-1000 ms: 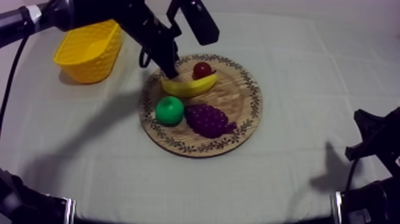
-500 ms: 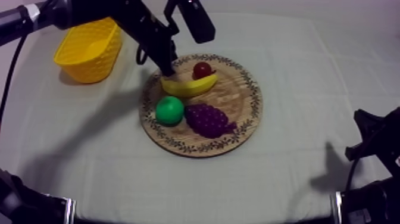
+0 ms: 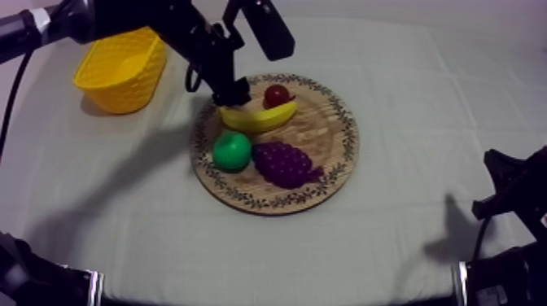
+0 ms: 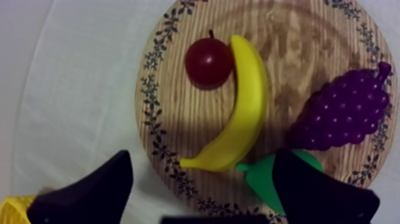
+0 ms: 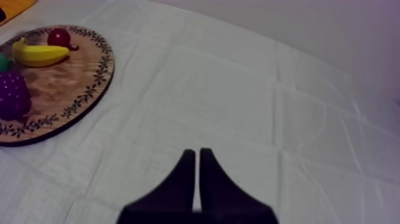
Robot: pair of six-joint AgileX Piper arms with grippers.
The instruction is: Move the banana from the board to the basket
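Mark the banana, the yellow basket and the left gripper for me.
banana (image 4: 247, 113), left wrist view, middle of its curve.
yellow basket (image 3: 129, 91), top view, outer side wall.
left gripper (image 4: 202, 156), left wrist view, midway between its open fingertips.

Curved yellow banana (image 3: 259, 119) flat on wooden board (image 3: 326, 140), yellow basket (image 3: 122, 94) nearby

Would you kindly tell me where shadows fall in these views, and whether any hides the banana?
Top view: the left arm's shadow darkens the cloth left of the wooden board; the banana is lit. Left wrist view: soft shadow on the board beside it, hiding nothing.
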